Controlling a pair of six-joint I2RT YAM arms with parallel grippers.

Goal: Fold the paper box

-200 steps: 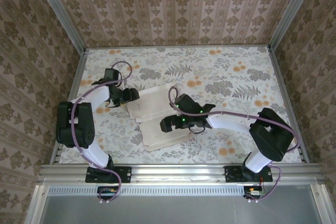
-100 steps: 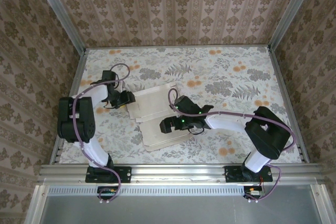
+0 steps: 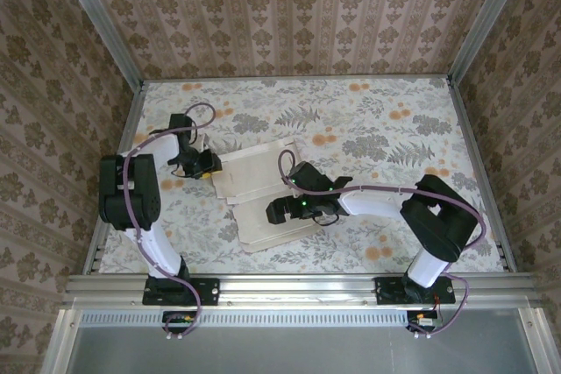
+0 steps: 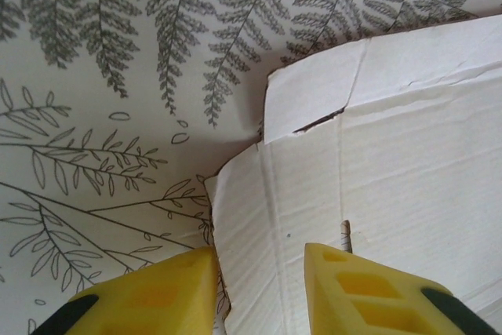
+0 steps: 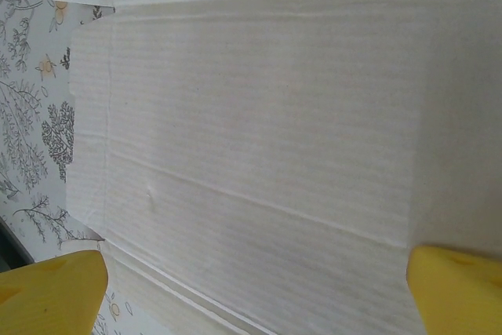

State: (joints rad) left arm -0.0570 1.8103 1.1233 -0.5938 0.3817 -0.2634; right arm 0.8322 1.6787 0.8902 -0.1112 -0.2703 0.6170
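Right gripper [image 5: 252,292]: jaws at full spread, low over the near panel of the paper box [image 3: 263,177], nothing between them. Probably set there to pin the sheet flat. Box lies unfolded, pale inner face up, on the table [image 3: 386,129], left of centre. Further back, left gripper [image 4: 259,272]: yellow fingers [image 4: 157,296] part-way apart, astride the sheet's left edge beside a tab, no clamp visible. Judged purpose: take that flap and raise it along its crease

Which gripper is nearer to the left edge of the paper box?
Left. The left gripper is at the paper box's left edge; the right gripper is farther right, over the sheet.
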